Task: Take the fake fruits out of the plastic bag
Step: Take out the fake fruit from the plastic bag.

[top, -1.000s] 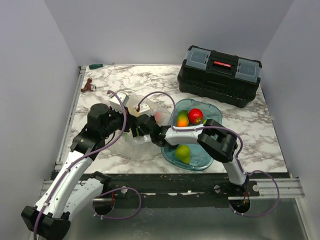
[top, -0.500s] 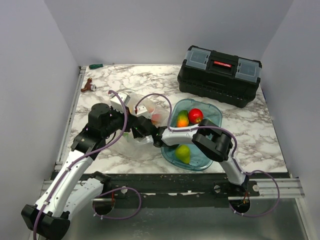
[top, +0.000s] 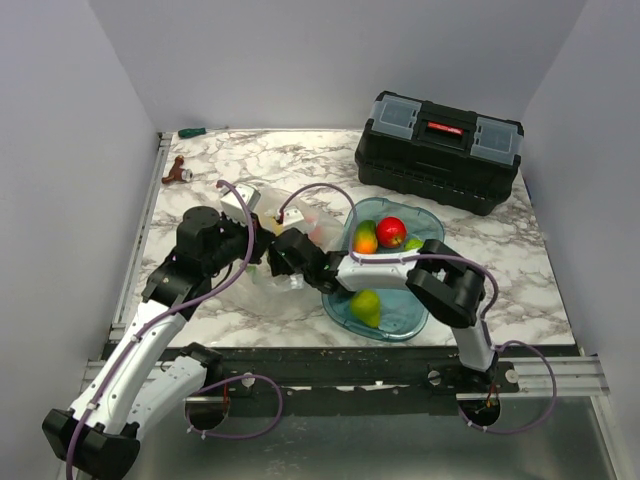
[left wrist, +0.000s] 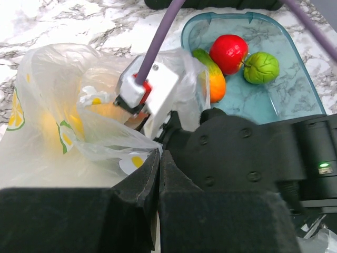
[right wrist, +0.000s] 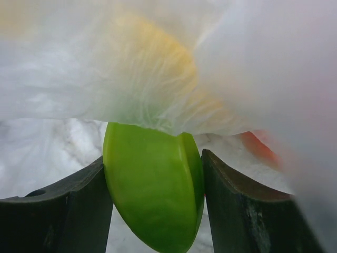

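The plastic bag [top: 262, 290] lies left of centre, printed with lemon slices; it also fills the left part of the left wrist view [left wrist: 63, 105]. My left gripper [top: 256, 236] is shut on the bag's edge [left wrist: 159, 156] and holds it up. My right gripper [top: 285, 256] reaches into the bag mouth and is shut on a bright green fake fruit [right wrist: 152, 190], with bag film draped over it. A yellow fruit [left wrist: 105, 110] shows through the film. A red apple [top: 391, 231], a mango [top: 365, 238], a lime [top: 413, 244] and a green pear [top: 366, 307] lie in the blue tray [top: 425, 320].
A black toolbox [top: 438, 150] stands at the back right. A small brown object [top: 177, 172] and a green-handled tool [top: 192, 132] lie at the back left. The right arm's wrist camera box [left wrist: 147, 89] sits right in front of my left gripper.
The right arm shifted slightly left into the bag mouth, then back right a little. The left arm has kept still, holding the bag.
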### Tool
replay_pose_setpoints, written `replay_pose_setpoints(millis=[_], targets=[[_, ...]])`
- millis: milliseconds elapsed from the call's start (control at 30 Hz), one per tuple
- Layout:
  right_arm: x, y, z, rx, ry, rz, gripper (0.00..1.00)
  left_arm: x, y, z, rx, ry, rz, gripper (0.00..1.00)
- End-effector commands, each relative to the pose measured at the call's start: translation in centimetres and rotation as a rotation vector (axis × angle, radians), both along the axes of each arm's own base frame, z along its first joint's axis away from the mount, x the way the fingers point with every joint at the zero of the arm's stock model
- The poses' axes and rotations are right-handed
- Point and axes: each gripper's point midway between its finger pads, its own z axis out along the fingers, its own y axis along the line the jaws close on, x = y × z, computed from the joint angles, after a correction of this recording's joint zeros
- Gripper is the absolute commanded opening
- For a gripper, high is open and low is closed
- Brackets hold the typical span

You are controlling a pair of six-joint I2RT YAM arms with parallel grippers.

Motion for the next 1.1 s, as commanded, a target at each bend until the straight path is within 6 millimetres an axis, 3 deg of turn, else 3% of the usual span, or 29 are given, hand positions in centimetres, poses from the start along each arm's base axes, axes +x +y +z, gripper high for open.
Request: replay_pose_setpoints(millis=[0, 200, 400, 800, 933, 1067], targets=[[-1.4, 0.8, 5.3, 0.161, 0.012, 0.043, 0.12, -0.2, 0.1, 0.9, -0.009, -0.016, 0.003, 0.00], [-3.5, 0.3, 8.0, 0.255, 0.056, 0.096, 0.06, -0.1, 0.4, 1.0, -0.003, -0.024, 0.023, 0.00], [-5.0, -0.9, 9.5, 0.312, 0.077, 0.116, 0.05, 0.0, 0.8, 1.2, 0.000, -0.039, 0.047, 0.00], [-6.0, -2.8, 9.7, 0.295, 0.086, 0.115, 0.03, 0.3, 2.2, 1.8, 0.010, -0.076, 0.124, 0.00], [-6.2, -3.6, 10.6, 0.299, 0.075, 0.106, 0.02, 0.6, 2.9, 1.9, 0.017, -0.084, 0.163, 0.00], [-6.3, -4.3, 12.7, 0.321, 0.047, 0.103, 0.02, 0.6, 2.9, 1.9, 0.017, -0.085, 0.166, 0.00]])
